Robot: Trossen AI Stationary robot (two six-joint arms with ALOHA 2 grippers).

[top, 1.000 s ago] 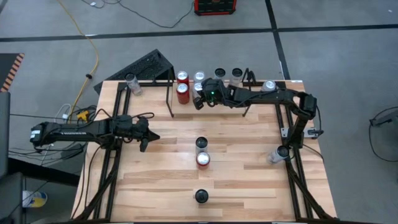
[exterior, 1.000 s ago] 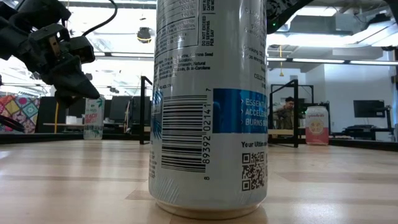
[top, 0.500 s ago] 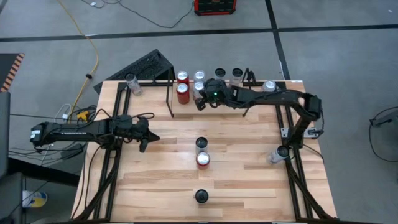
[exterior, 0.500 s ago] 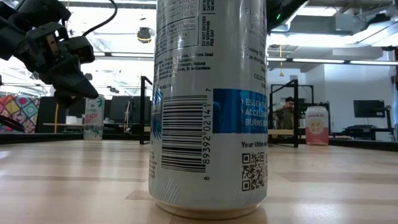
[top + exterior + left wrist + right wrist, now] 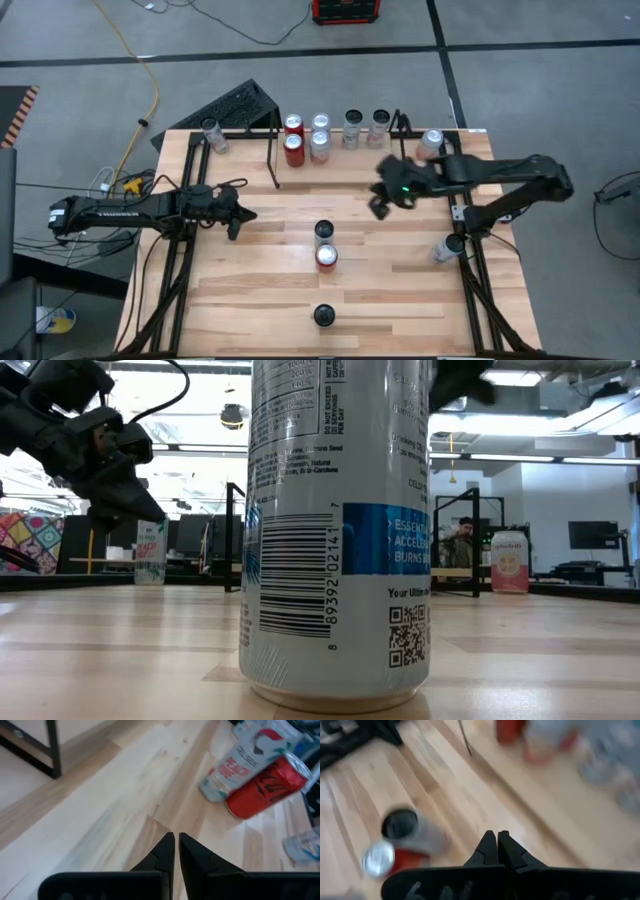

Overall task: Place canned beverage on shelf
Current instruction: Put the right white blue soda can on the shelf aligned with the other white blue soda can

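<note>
- Grey concrete floor surrounds a wooden bench (image 5: 400, 270) in the high view. The shelf (image 5: 272, 150) stands along the far edge, six cans in it; a red can (image 5: 294, 150) is among them. Three cans stand mid-bench: dark-topped can (image 5: 324, 231), red-rimmed can (image 5: 326, 257) touching it, near can (image 5: 323, 316) apart.
- Same view: right hand (image 5: 381, 198) is between the shelf and the mid-bench cans, shut, empty. Left hand (image 5: 236, 217) waits at bench left, shut, empty.
- Low view: a large barcoded can (image 5: 335, 530) fills the frame; only here do a room and a person (image 5: 458, 540) beyond show. The shelf contents are not legible here.
- Left wrist view: closed fingers (image 5: 165, 852) over bare wood; a pale can and red can (image 5: 267, 785) ahead.
- Right wrist view: shut fingers (image 5: 490, 849), blurred; the touching pair (image 5: 395, 845) ahead.
- Risk, as judgement: the pair touch, so closing on one may tip the other; the hand must open first.
</note>
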